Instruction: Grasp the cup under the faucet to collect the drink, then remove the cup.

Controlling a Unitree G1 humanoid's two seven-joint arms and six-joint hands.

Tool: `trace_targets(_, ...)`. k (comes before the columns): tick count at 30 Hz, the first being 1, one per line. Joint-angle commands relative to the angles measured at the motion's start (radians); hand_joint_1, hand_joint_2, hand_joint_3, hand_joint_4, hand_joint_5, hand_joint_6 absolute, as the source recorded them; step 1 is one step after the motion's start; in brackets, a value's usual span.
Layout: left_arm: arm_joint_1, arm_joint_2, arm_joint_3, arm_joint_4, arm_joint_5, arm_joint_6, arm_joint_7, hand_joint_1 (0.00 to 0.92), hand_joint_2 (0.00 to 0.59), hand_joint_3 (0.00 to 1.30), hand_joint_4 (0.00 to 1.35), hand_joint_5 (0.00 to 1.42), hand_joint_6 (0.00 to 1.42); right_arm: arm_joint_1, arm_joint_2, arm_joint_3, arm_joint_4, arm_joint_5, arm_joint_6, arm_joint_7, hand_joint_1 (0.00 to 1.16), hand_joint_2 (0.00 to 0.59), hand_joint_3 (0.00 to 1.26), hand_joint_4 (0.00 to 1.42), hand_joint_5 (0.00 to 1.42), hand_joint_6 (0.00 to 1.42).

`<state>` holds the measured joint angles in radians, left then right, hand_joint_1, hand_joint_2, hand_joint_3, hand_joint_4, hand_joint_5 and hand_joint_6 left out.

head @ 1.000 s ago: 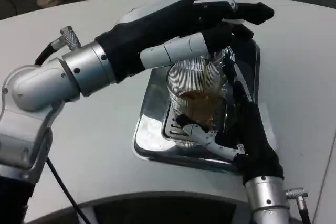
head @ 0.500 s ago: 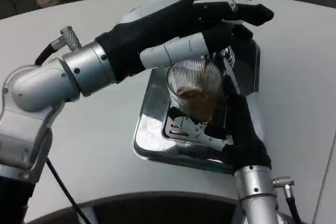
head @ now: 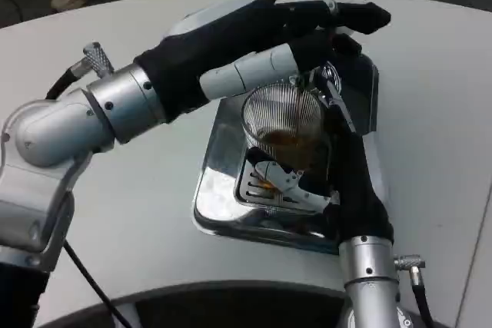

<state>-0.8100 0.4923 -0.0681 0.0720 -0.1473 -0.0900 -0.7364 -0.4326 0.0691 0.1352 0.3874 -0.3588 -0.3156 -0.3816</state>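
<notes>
Closer around the cup (head: 283, 134) now, the right robot hand (head: 338, 182) grips it under the faucet (head: 307, 82); left robot hand (head: 261, 44) presses the tap. Thin, slippery, sloshing: hold mid-wall.

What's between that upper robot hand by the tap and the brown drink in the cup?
In the head view, a thin brown stream falls from under the left robot hand into the ribbed clear cup, held by the right robot hand.

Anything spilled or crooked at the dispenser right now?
Nothing stands out. The cup is upright above the metal tray, held by the right hand, brown drink streaming into it. The left hand rests up at the faucet. No spill is visible.
</notes>
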Motion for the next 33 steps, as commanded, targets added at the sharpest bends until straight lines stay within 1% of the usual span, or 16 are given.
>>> trace_targets(1, 0.044, 0.012, 0.009, 0.004, 0.017, 0.026, 0.011, 0.0, 0.036, 0.24, 0.15, 0.23, 0.09, -0.012, 0.01, -0.003, 0.02, 0.0, -0.002, -0.024, 0.88, 0.163, 0.16, 0.27, 0.29, 0.28)
trace_targets(2, 0.044, 0.013, 0.011, 0.004, 0.018, 0.027, 0.013, 0.0, 0.036, 0.24, 0.15, 0.23, 0.09, -0.013, 0.01, -0.003, 0.022, 0.001, -0.002, -0.026, 0.88, 0.163, 0.16, 0.28, 0.31, 0.28)
trace_targets(5, 0.046, 0.015, 0.014, 0.005, 0.016, 0.03, 0.015, 0.0, 0.037, 0.24, 0.14, 0.22, 0.09, -0.017, 0.009, -0.005, 0.029, 0.001, -0.004, -0.036, 0.89, 0.165, 0.23, 0.35, 0.37, 0.31)
trace_targets(7, 0.048, 0.015, 0.018, 0.005, 0.01, 0.034, 0.014, 0.0, 0.037, 0.24, 0.14, 0.22, 0.09, -0.021, 0.006, -0.006, 0.037, 0.002, -0.006, -0.041, 0.9, 0.157, 0.26, 0.37, 0.39, 0.34)
trace_targets(12, 0.058, 0.007, 0.034, 0.006, -0.02, 0.052, 0.017, 0.0, 0.038, 0.24, 0.11, 0.19, 0.09, -0.033, 0.003, -0.01, 0.059, 0.005, -0.016, -0.05, 0.91, 0.159, 0.36, 0.46, 0.49, 0.4)
trace_targets(15, 0.065, 0.002, 0.047, 0.004, -0.049, 0.071, 0.021, 0.0, 0.038, 0.24, 0.11, 0.19, 0.09, -0.037, 0.002, -0.011, 0.067, 0.004, -0.024, -0.059, 0.91, 0.159, 0.38, 0.48, 0.51, 0.42)
trace_targets(16, 0.067, 0.0, 0.051, 0.003, -0.057, 0.077, 0.023, 0.0, 0.038, 0.24, 0.11, 0.19, 0.09, -0.037, 0.002, -0.011, 0.068, 0.002, -0.026, -0.062, 0.92, 0.161, 0.4, 0.5, 0.54, 0.43)
trace_targets(17, 0.07, -0.004, 0.057, 0.002, -0.069, 0.087, 0.026, 0.0, 0.038, 0.24, 0.11, 0.18, 0.09, -0.036, 0.001, -0.011, 0.067, -0.001, -0.028, -0.067, 0.92, 0.165, 0.43, 0.53, 0.57, 0.46)
trace_targets(19, 0.076, -0.019, 0.072, 0.003, -0.112, 0.118, 0.021, 0.0, 0.038, 0.23, 0.04, 0.15, 0.07, -0.035, 0.001, -0.01, 0.065, -0.005, -0.032, -0.074, 0.95, 0.166, 0.49, 0.58, 0.63, 0.52)
trace_targets(21, 0.079, -0.032, 0.083, 0.004, -0.153, 0.146, 0.015, 0.0, 0.039, 0.2, 0.01, 0.12, 0.05, -0.032, 0.0, -0.009, 0.062, -0.007, -0.035, -0.078, 0.96, 0.166, 0.53, 0.62, 0.67, 0.57)
trace_targets(26, 0.087, -0.069, 0.113, -0.001, -0.249, 0.215, 0.007, 0.0, 0.049, 0.12, 0.0, 0.07, 0.03, -0.019, -0.002, -0.008, 0.041, -0.01, -0.038, -0.084, 0.98, 0.159, 0.58, 0.66, 0.73, 0.61)
trace_targets(28, 0.09, -0.082, 0.124, -0.005, -0.286, 0.24, 0.004, 0.0, 0.049, 0.12, 0.0, 0.07, 0.03, -0.013, -0.003, -0.007, 0.031, -0.011, -0.037, -0.082, 0.98, 0.159, 0.6, 0.67, 0.73, 0.61)
trace_targets(33, 0.094, -0.097, 0.14, -0.016, -0.327, 0.268, 0.001, 0.0, 0.049, 0.11, 0.0, 0.06, 0.01, 0.001, -0.005, -0.004, 0.007, -0.012, -0.032, -0.076, 0.98, 0.159, 0.62, 0.69, 0.75, 0.62)
